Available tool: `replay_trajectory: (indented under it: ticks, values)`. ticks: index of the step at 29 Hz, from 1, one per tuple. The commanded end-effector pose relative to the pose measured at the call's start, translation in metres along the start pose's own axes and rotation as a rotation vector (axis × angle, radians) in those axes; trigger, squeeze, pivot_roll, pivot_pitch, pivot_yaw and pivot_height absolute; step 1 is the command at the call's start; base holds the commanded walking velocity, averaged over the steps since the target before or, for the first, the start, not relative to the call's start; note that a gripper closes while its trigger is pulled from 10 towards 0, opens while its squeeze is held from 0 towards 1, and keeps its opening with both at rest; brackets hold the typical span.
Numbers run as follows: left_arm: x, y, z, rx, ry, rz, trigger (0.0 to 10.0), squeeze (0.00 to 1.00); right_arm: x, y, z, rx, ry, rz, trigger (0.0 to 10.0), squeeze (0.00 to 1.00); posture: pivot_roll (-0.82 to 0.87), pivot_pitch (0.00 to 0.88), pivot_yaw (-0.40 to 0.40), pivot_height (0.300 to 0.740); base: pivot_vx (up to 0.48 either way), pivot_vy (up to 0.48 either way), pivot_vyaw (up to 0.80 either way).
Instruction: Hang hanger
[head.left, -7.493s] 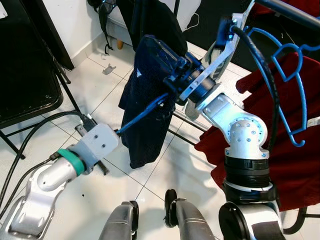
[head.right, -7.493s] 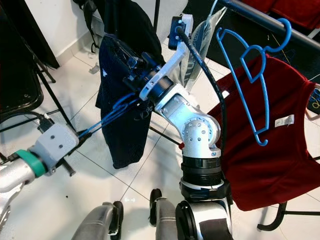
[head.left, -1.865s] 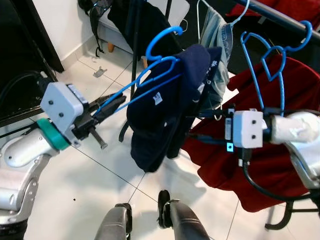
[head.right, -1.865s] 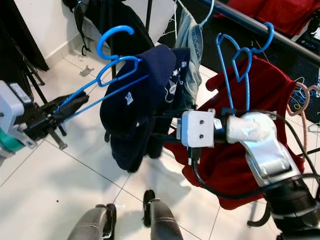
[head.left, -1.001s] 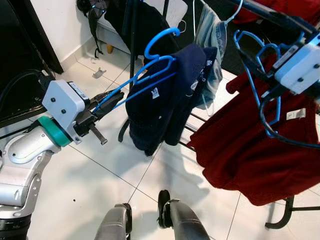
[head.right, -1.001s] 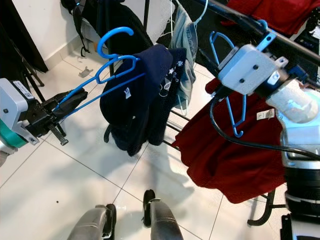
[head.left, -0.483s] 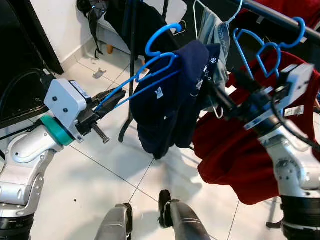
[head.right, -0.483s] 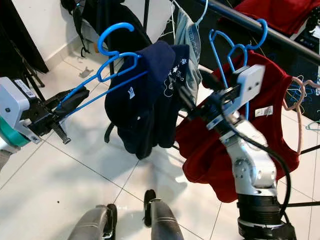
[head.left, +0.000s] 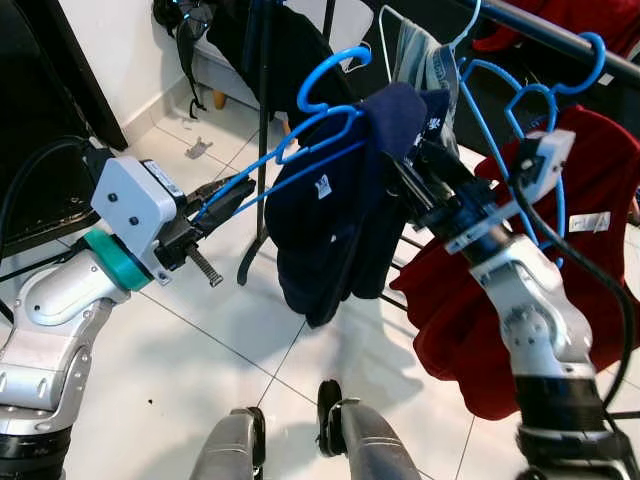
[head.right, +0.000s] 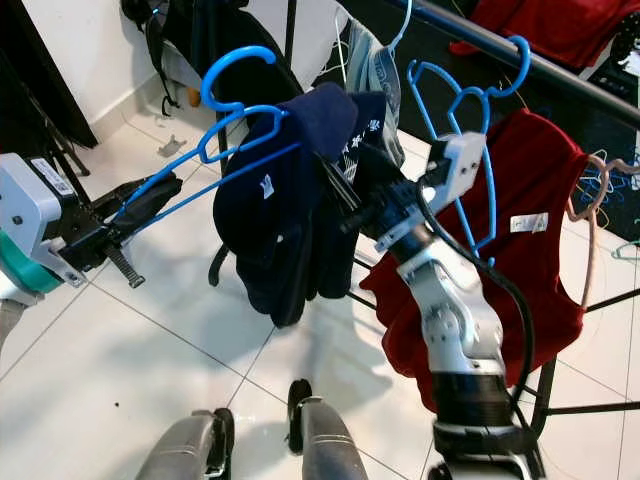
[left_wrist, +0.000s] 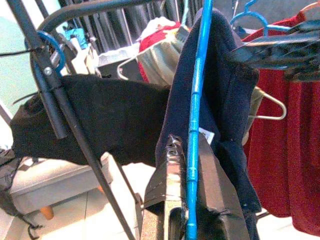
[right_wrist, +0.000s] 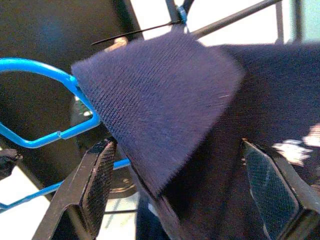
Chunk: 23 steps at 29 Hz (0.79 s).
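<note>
So the floor (head.left: 150, 350) here is white glossy tile with dark grout lines. A white wall (head.left: 120, 50) runs along at about 11 o'clock, and there's a dark panel (head.left: 40, 110) over at 9 o'clock. Bit of a cluttered laundry corner.

The left gripper (head.left: 222, 196), at roughly 9 o'clock in the head view, is clamped on the end of the blue hanger (head.left: 300, 150). The left wrist view shows the hanger's bar running right between the two black fingers (left_wrist: 220, 185). The hanger sticks out toward 1 o'clock, hook curled up top and not on any rail, with a navy garment (head.left: 335, 230) draped over it and hanging down in the middle of the scene.

The right gripper (head.right: 345, 205) comes in from 3 o'clock and reaches into the navy fabric. Its fingers (right_wrist: 95, 185) are spread wide with a fold of the cloth between them, not pinching it as far as I can tell.

Behind all that, a dark rail (head.right: 520, 60) runs across 1 to 2 o'clock with another blue hanger (head.right: 470, 110) hooked on it, empty, in front of a red shirt (head.right: 540, 220) with a white label. A greyish garment (head.left: 425, 65) hangs at 12 o'clock, and a black one (head.left: 290, 50) is on a dark stand (head.left: 265, 120) near 11. A pinkish hanger (head.right: 590, 210) shows at the far 3 o'clock edge. The robot's own feet (head.left: 340, 440) are at 6 o'clock.
</note>
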<state>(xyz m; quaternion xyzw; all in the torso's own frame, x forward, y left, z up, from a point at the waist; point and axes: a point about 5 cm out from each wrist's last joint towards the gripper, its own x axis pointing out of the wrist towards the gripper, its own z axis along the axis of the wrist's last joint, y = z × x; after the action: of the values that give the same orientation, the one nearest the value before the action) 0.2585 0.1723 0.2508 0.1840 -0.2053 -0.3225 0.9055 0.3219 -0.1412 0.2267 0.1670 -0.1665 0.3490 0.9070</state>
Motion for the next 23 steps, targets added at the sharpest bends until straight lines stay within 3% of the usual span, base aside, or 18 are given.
replay_trajectory:
  ticks: [1,3,8,9,19,23]
  values:
    - [0.001,-0.005,0.01,0.014,-0.055,-0.01,9.8,0.0,-0.001,-0.001,-0.008,0.019,0.033,0.001,6.7,0.0,-0.03,0.179,-0.026,0.74,0.0,0.0,0.0]
    - [0.0,-0.005,0.01,0.013,-0.055,-0.011,9.8,0.0,0.003,0.0,-0.01,0.011,0.042,0.01,1.1,0.0,-0.03,0.179,-0.026,0.74,0.0,0.0,0.0]
    - [0.0,-0.005,0.01,0.012,-0.055,-0.011,9.8,0.0,0.004,0.0,-0.011,0.008,0.044,0.011,1.1,0.0,-0.03,0.179,-0.026,0.74,0.0,0.0,0.0]
    - [0.0,-0.005,0.01,0.012,-0.055,-0.011,9.8,0.0,0.004,0.0,-0.011,0.007,0.044,0.012,0.0,0.0,-0.03,0.179,-0.026,0.74,0.0,0.0,0.0]
    - [-0.003,-0.008,0.007,0.013,-0.03,-0.051,9.6,0.0,0.004,0.006,-0.018,-0.055,0.087,0.083,0.0,0.0,-0.03,0.177,-0.021,0.74,0.0,0.0,0.0]
    - [-0.006,-0.011,0.006,0.029,-0.004,-0.098,9.6,0.0,0.004,0.019,-0.021,-0.089,0.125,0.182,0.0,0.0,-0.03,0.182,-0.014,0.74,0.0,0.0,0.0]
